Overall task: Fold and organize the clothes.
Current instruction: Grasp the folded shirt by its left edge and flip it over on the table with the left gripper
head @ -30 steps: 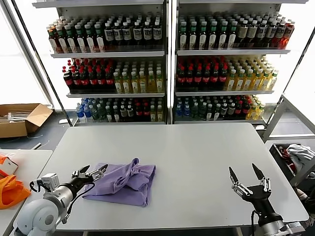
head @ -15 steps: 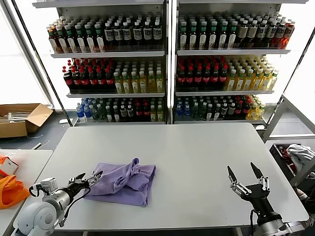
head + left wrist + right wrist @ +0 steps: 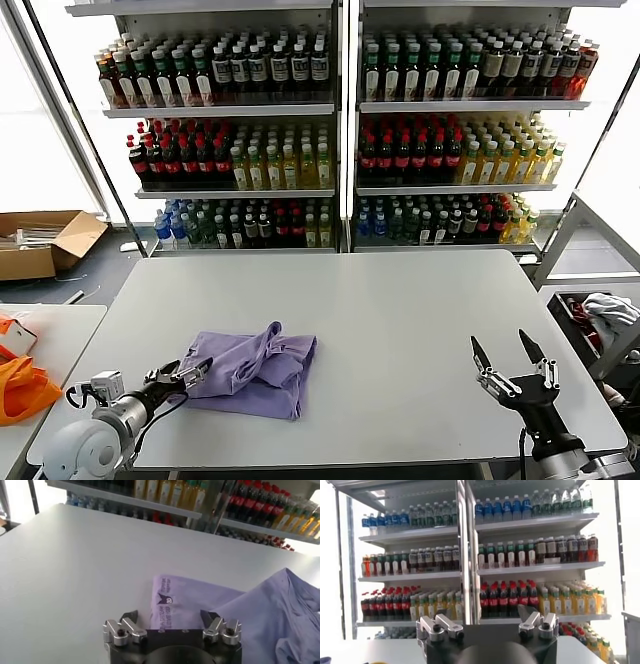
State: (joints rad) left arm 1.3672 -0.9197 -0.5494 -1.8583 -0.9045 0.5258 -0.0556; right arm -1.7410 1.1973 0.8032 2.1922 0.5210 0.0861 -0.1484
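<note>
The lavender T-shirt point(image 3: 255, 372) lies folded and bunched on the white table point(image 3: 400, 310), left of centre near the front edge. In the left wrist view the T-shirt point(image 3: 200, 600) shows a dark purple print at its near corner. My left gripper point(image 3: 181, 375) is open and empty at the shirt's left edge, low over the table; in its own view the left gripper point(image 3: 170, 617) has jaws spread just short of the printed corner. My right gripper point(image 3: 508, 352) is open and empty, raised at the front right, fingers up; the right gripper point(image 3: 485, 616) faces the shelves.
Shelves of bottles point(image 3: 340, 130) stand behind the table. Bright orange fabric point(image 3: 20, 388) lies on a side table at the left. A cardboard box point(image 3: 45, 240) sits on the floor at the left. A bin of white-grey clothes point(image 3: 600, 320) stands at the right.
My left gripper has drawn back toward the front edge and lower, away from the shirt's top. My right gripper has shifted slightly right.
</note>
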